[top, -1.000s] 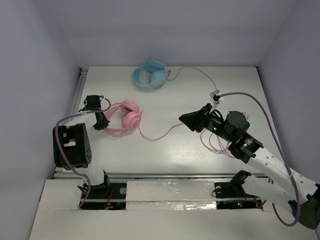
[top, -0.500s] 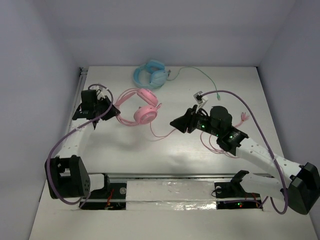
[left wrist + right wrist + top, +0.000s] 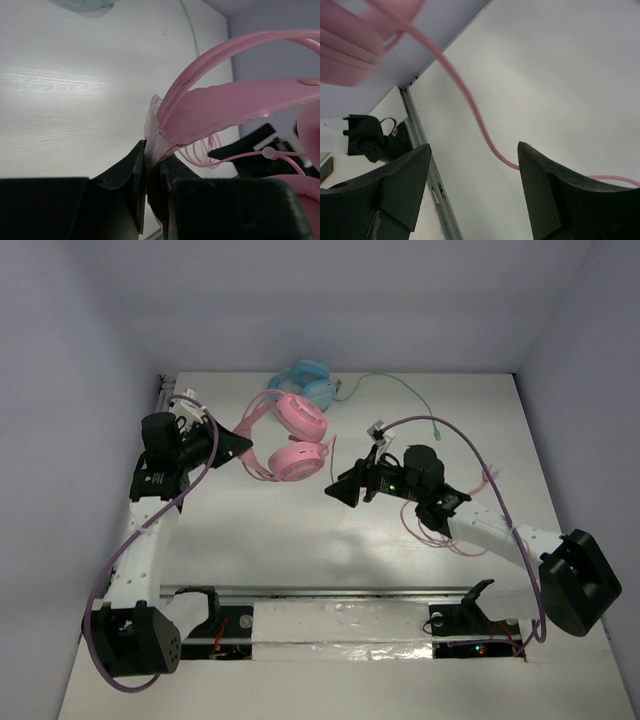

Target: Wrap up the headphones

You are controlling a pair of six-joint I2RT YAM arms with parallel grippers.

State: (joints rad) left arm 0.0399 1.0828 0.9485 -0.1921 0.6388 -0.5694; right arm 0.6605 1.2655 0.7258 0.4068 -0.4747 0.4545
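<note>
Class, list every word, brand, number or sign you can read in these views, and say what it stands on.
None can be read. The pink over-ear headphones, the light blue headphones, the left gripper and the right gripper show no legible print; the small white tag by the right wrist is too small to tell.

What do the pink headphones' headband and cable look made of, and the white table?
Pink over-ear headphones: the thin double headband looks like smooth hard plastic, slightly glossy; the wider strap beneath looks softer, perhaps faux leather, its edge wrinkled. Thin pink cable: probably rubbery coating, curving loosely. White table: likely matt laminate, faint wood grain.
</note>
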